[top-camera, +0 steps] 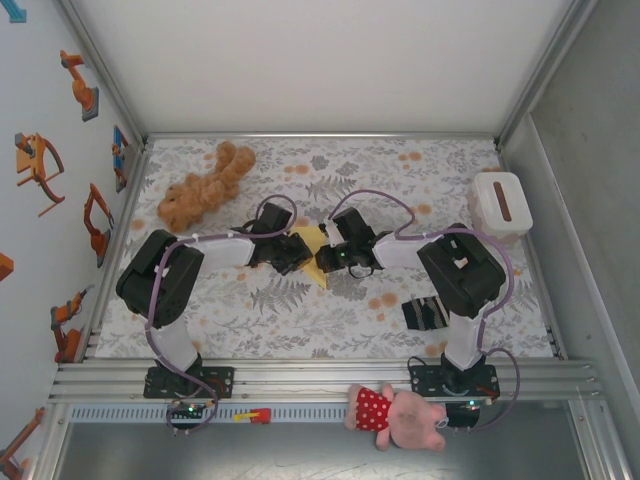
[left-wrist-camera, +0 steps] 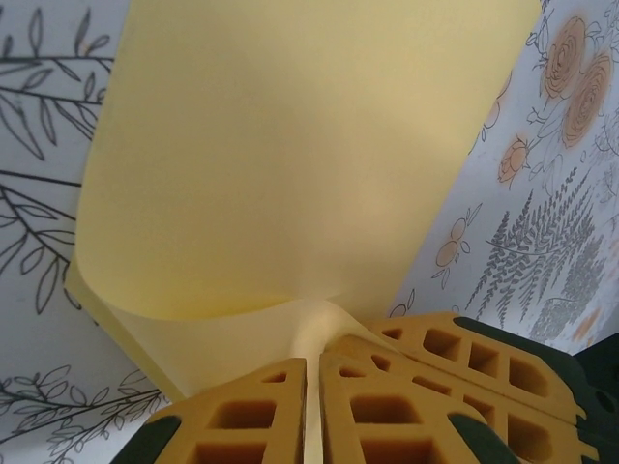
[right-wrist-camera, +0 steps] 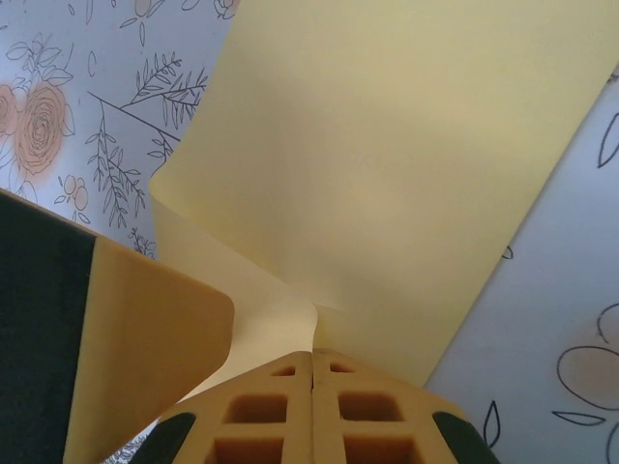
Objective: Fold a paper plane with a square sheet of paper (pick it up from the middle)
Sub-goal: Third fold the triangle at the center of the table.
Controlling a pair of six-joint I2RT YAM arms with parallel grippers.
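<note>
**Top view.** A thin pale-yellow square sheet of paper (top-camera: pixel 313 243) lies at the middle of the flower-printed surface (top-camera: pixel 420 180). It sits between the left arm (top-camera: pixel 160 275) and the right arm (top-camera: pixel 455 270), whose black wrists meet at it from either side.

A brown plush teddy (top-camera: pixel 205 190) lies at the far left, and a white box with a brown slot (top-camera: pixel 500 203) stands at the far right. A dark striped piece of cloth (top-camera: pixel 424 312) lies near the right arm's base. A pink plush toy in a red dotted dress (top-camera: pixel 395 415) rests at the near rail.

**Left wrist view.** The left jaws are slightly open around the sheet (left-wrist-camera: pixel 290 145), with a sliver of paper showing between their yellow ribbed pads (left-wrist-camera: pixel 251 425). The paper bows away from the jaws, one layer curling over another. A neighbouring yellow pad (left-wrist-camera: pixel 455 353) of the right jaws lies just beside them.

**Right wrist view.** The right jaws are fully closed on the same sheet (right-wrist-camera: pixel 406 145), their pads (right-wrist-camera: pixel 261 420) meeting at a thin seam. A smooth yellow finger (right-wrist-camera: pixel 145 338) of the left jaws stands close at the left.
</note>
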